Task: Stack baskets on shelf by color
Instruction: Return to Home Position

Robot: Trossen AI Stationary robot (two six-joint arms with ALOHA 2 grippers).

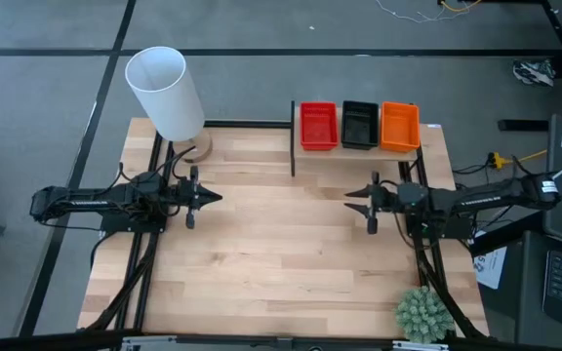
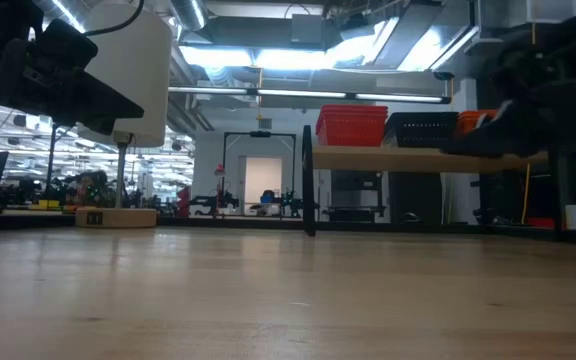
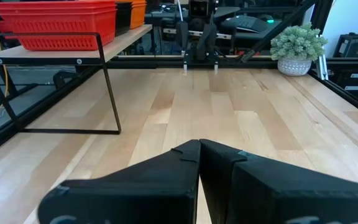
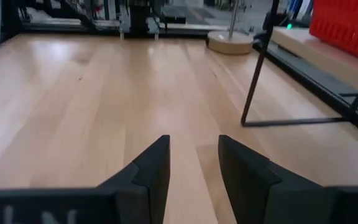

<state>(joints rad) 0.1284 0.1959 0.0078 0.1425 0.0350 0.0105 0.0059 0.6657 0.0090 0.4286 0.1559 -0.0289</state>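
Three stacks of baskets stand side by side on the shelf (image 1: 359, 151) at the table's far edge: red baskets (image 1: 318, 125), black baskets (image 1: 359, 124), orange baskets (image 1: 400, 125). In the low view the red stack (image 2: 351, 125), black stack (image 2: 421, 128) and a corner of the orange stack (image 2: 471, 121) rest on the shelf board (image 2: 408, 158). My left gripper (image 1: 215, 197) hovers over the table's left half, shut and empty (image 3: 199, 149). My right gripper (image 1: 351, 198) hovers over the right half, in front of the shelf, open and empty (image 4: 193, 152).
A lamp with a white shade (image 1: 164, 93) and round wooden base (image 1: 199, 148) stands at the far left corner. A small potted plant (image 1: 422, 314) sits at the near right corner. Bare wooden tabletop (image 1: 281, 253) lies between the two arms.
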